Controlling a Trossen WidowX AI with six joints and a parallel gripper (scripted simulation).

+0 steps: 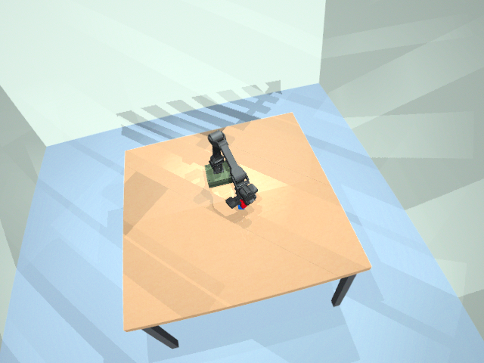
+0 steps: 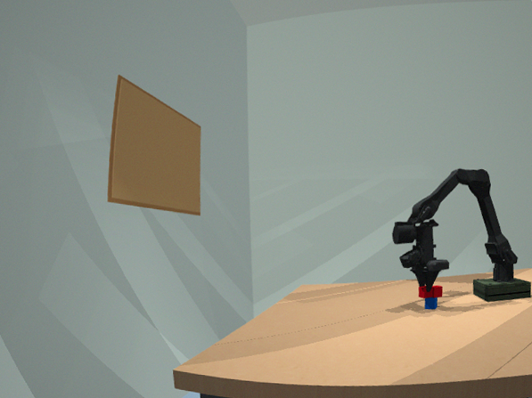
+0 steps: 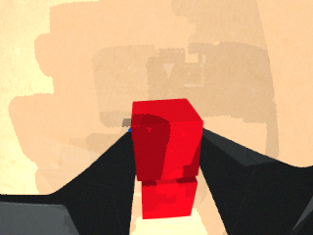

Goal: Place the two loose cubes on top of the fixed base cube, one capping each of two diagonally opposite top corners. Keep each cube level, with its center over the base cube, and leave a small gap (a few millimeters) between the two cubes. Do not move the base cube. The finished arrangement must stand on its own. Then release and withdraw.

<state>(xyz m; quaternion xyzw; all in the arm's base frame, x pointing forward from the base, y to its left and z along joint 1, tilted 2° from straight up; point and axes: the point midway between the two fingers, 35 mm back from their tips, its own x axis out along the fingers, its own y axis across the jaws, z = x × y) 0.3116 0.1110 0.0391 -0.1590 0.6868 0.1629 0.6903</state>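
My gripper (image 2: pixel 425 288) (image 3: pixel 164 136) points down, shut on one red cube (image 2: pixel 421 292) (image 3: pixel 168 149). The held cube looks level, at about the height of the base cube's top. Whether it touches the base is not clear. The second red cube (image 2: pixel 437 291) (image 3: pixel 169 201) sits on top of the blue base cube (image 2: pixel 430 303) (image 1: pixel 240 207), overhanging to the right in the exterior view. A thin dark line shows between the red cubes in the wrist view. The base is nearly all hidden there, with only a blue sliver beside the left finger.
The arm's green base block (image 1: pixel 218 175) (image 2: pixel 501 290) stands on the wooden table (image 1: pixel 218 269) (image 2: pixel 322 356), behind the cubes in the top view. The second red cube stands close to the held cube and the fingers. A brown board (image 2: pixel 158 150) hangs on the wall.
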